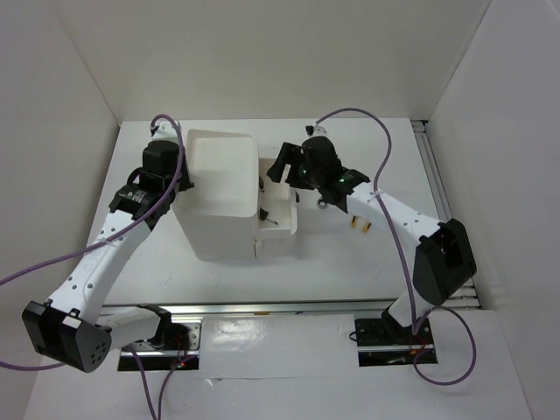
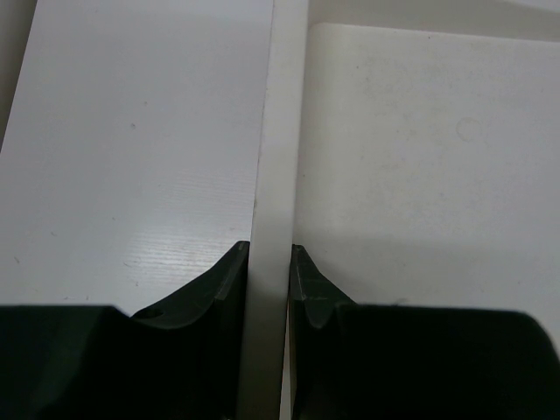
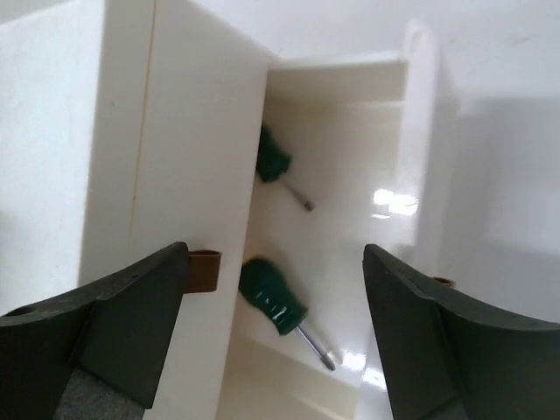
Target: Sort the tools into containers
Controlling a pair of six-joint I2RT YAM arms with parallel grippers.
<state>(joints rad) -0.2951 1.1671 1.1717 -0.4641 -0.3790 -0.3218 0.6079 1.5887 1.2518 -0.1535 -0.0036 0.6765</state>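
Risk: right hand (image 3: 276,255), apart over screwdrivers (image 3: 273,297), snags drawer (image 3: 422,131) wall; left hand (image 2: 269,262), clamped on box (image 2: 276,131) wall, slips, box shifts.

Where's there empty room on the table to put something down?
Bare table lies between the white box and the front rail. Crowded at the open drawer: the right hand, two green-handled screwdrivers; yellow-handled pliers lie off to the right.

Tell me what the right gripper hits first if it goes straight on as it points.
Most likely the open drawer: the right gripper, jaws wide, points into it, with the nearer green-handled screwdriver almost in line. Depth is unclear.
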